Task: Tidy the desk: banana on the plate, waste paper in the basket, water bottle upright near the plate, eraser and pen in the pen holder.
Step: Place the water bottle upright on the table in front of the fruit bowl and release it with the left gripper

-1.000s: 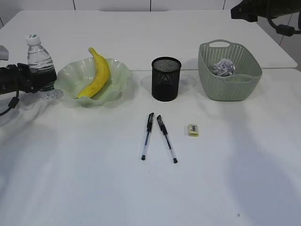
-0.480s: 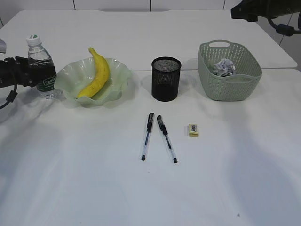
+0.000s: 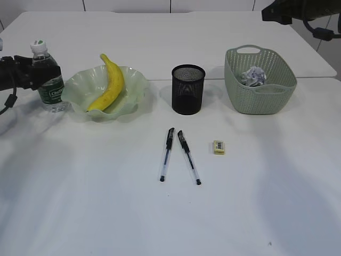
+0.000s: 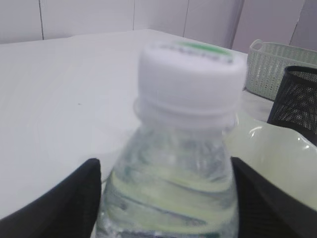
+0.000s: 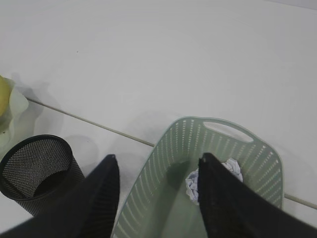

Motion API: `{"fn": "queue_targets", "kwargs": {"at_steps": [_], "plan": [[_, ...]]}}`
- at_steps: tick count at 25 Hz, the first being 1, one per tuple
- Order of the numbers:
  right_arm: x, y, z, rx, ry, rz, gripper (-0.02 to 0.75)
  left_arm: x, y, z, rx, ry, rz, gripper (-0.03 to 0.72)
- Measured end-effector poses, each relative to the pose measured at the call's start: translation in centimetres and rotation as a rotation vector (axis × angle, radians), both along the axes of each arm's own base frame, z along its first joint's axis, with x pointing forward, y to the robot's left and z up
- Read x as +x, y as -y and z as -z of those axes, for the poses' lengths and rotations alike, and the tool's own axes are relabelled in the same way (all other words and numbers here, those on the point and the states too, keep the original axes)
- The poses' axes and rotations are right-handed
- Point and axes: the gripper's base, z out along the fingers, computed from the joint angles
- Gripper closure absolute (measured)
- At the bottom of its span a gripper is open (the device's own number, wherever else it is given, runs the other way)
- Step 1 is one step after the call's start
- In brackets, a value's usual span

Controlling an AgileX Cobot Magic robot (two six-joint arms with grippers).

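1. White desk (image 3: 170, 213) under everything; upright water bottle (image 3: 48, 80) just left of plate (image 3: 136, 80), banana (image 3: 111, 84) lying in plate.
2. Left gripper (image 4: 163, 198) straddling bottle, fingers (image 4: 59, 208) parted, slight gaps showing.
3. Right gripper (image 5: 156, 198) spread, empty, above basket (image 3: 277, 98) holding crumpled paper (image 3: 253, 76).
4. Two pens (image 3: 167, 153) and eraser (image 3: 218, 147) lying before pen holder (image 3: 188, 89).

The left gripper (image 3: 45, 74) reaches in level from the left, its jaws spread either side of the water bottle (image 3: 49, 77) (whether they touch is unclear). The right gripper (image 5: 157, 198) hangs high above the basket, jaws parted and empty.
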Motion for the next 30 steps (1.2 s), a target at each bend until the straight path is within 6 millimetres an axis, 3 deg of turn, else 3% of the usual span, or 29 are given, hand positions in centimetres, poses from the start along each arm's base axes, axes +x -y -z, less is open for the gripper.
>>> {"fn": "queue_targets", "kwargs": {"at_steps": [14, 30], "plan": [[0.0, 0.1, 0.0, -0.001, 0.004, 0.006, 0.353, 0.0, 0.3, -3.8, -0.025, 0.035, 0.003, 0.142], [0.1, 0.1, -0.1, -0.004, 0.011, 0.016, 0.353, -0.7, 1.7, -10.4, -0.008, 0.143, 0.029, 0.141]]}}
